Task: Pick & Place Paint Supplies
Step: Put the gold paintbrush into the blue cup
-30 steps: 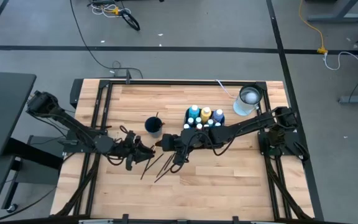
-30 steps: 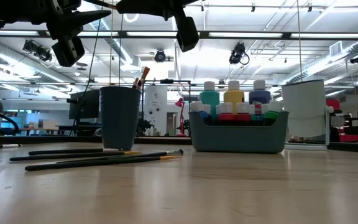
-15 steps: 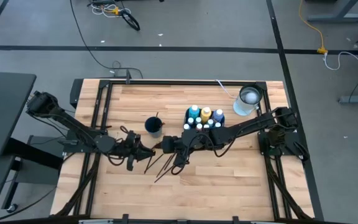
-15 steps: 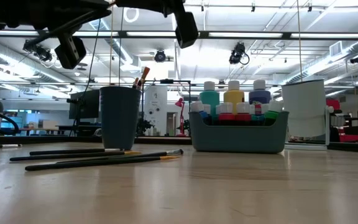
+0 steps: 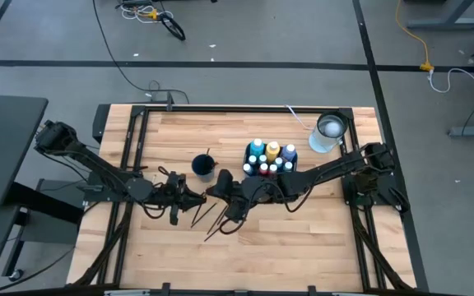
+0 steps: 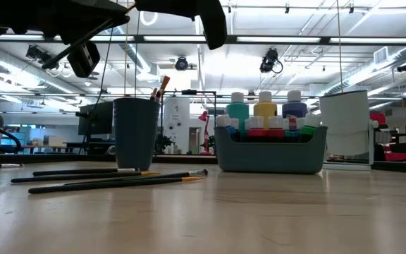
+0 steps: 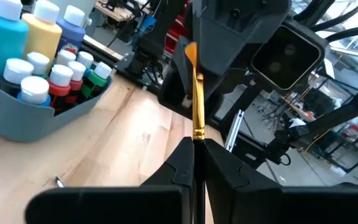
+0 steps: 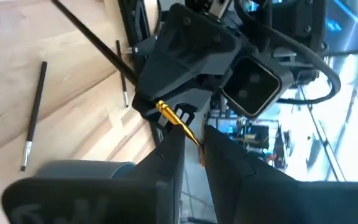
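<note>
My left gripper (image 5: 189, 197) hangs above the table's middle, shut on a thin dark-handled paintbrush (image 7: 197, 106) whose gold ferrule and orange bristles point at my right arm. My right gripper (image 8: 194, 149) faces it, open by a narrow gap. Its fingers stand on either side of the brush's bristle end, and I cannot tell whether they touch it. Several more paintbrushes (image 5: 208, 218) lie flat on the wood below both grippers. A grey bin (image 5: 270, 158) holds the white-capped paint bottles (image 6: 265, 106) upright. A dark cup (image 6: 136, 137) has brushes standing in it. My left gripper pinches the paintbrush between its two fingers, on the handle just behind the gold ferrule (image 7: 199, 132). The fingers lie along the brush. It is lifted clear of the table, with the bristles (image 7: 190, 51) ahead of the fingers and the dark handle (image 8: 98, 43) trailing behind.
A white container (image 5: 329, 131) stands near the table's far right corner, beyond the bin. The cup (image 5: 204, 166) stands just to the far side of the two grippers. Bare wood lies along the near edge (image 5: 303, 247). Black frame rails run along the table's sides.
My right gripper has stayed next to the left gripper. The left gripper has closed on the brush, and the right fingers have opened a little at the brush's bristle end.
</note>
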Tool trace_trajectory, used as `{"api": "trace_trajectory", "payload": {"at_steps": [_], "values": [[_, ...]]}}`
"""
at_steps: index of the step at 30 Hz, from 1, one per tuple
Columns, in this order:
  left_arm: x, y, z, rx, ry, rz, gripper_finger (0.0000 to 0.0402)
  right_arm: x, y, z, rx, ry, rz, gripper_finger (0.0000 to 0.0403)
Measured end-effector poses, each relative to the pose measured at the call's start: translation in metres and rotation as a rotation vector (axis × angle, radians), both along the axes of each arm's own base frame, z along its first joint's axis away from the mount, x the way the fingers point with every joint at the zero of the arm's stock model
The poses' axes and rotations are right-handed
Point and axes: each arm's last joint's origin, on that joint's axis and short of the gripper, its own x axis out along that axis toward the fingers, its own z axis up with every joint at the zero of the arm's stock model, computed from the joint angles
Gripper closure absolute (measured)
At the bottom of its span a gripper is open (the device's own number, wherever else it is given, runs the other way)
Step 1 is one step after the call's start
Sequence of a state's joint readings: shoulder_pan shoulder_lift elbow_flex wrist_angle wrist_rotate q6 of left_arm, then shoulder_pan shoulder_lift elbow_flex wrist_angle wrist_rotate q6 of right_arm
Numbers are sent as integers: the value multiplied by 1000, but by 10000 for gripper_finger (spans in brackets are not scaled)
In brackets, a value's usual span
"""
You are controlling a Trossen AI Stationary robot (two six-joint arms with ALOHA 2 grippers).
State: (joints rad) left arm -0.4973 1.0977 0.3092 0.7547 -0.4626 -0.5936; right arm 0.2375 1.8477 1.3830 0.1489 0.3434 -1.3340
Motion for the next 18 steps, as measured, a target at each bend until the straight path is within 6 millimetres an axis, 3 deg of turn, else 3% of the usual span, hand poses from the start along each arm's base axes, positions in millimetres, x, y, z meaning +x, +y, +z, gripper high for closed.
{"api": "trace_trajectory", "payload": {"at_steps": [6, 12, 18], "values": [[0, 0, 2, 1, -17, -9, 375, -11, 9, 12, 130, -35, -109, 353], [1, -1, 7, 63, -41, -3, 380, -38, 3, 38, 453, -11, -228, 361], [4, -2, 21, 150, -83, 28, 378, -66, -4, 36, 620, 10, -241, 362]]}}
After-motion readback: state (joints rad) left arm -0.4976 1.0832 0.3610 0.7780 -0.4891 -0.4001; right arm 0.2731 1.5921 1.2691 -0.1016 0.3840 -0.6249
